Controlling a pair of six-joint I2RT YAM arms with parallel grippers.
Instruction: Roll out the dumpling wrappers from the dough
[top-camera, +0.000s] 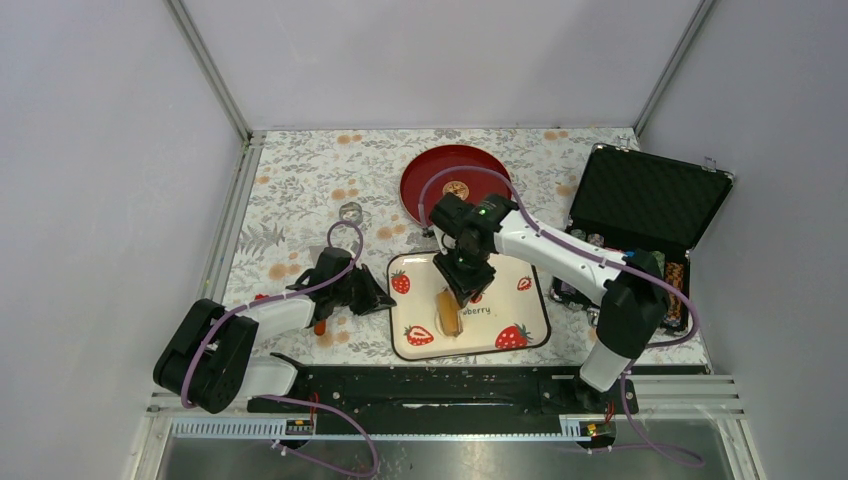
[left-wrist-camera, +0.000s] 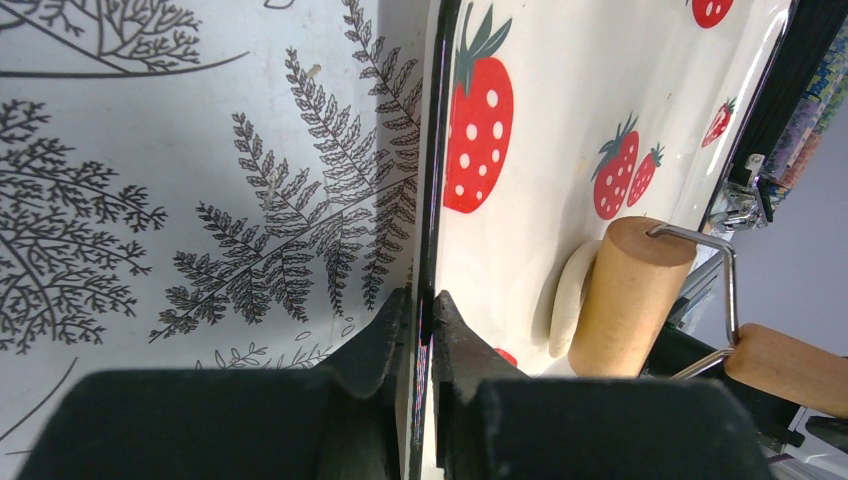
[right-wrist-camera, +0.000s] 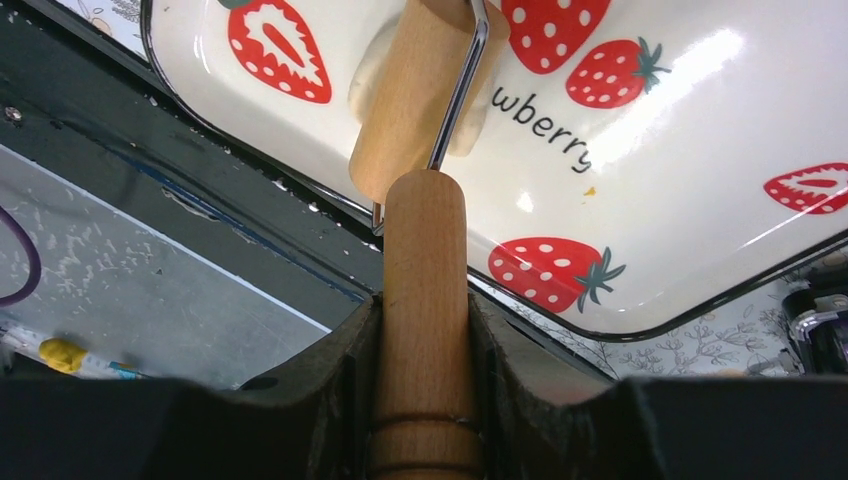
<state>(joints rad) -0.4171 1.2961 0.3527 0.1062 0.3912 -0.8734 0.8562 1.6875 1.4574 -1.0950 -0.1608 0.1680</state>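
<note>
A white strawberry tray (top-camera: 505, 300) lies in the middle of the table. The tan wooden roller (top-camera: 448, 312) lies on it, on top of the off-white dough (left-wrist-camera: 570, 295), which shows as a flattened patch sticking out on both sides of the drum (right-wrist-camera: 415, 95). My right gripper (right-wrist-camera: 425, 305) is shut on the roller's wooden handle, above the tray's near part (top-camera: 462, 282). My left gripper (left-wrist-camera: 422, 308) is shut on the tray's left rim (top-camera: 382, 300). The dough is mostly hidden under the roller in the top view. No separate round wrapper shows.
A red plate (top-camera: 455, 180) with a gold emblem lies behind the tray. An open black case (top-camera: 640, 200) stands at the right. A small metal ring (top-camera: 350, 212) lies at the left back. A small orange thing (top-camera: 320, 327) lies by the left arm. The black base rail (top-camera: 450, 385) runs along the near edge.
</note>
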